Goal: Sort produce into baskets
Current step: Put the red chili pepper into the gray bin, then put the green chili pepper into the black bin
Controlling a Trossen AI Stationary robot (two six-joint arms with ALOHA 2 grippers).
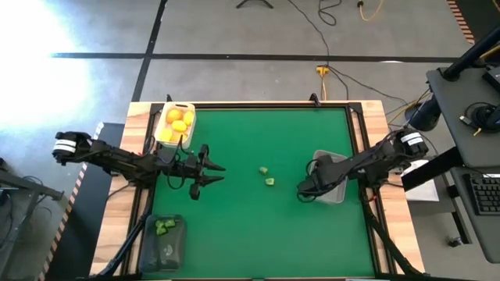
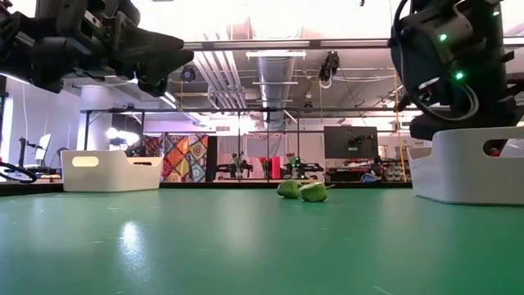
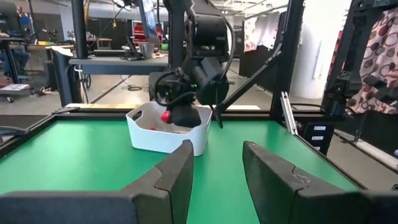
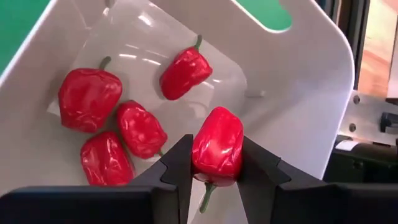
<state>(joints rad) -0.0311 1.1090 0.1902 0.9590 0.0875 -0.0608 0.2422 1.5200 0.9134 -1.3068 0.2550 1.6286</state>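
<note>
Right hand (image 4: 214, 171) clamps red pepper (image 4: 217, 149) over grey basket (image 4: 298, 93), hidden overhead; left hand (image 3: 217, 180) narrow, empty.

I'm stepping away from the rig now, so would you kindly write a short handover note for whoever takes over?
Right pincer: shut on a red pepper, held over the grey-white basket on the table's right side.
Left pincer: open, empty, hovering over the mat left of centre.
Done: four red peppers lie in that basket; yellow fruits fill the white basket at the far left; green pieces sit in the dark basket at the near left.
Left: release the held pepper, then move the two green pieces from mid-mat to the dark basket.
</note>
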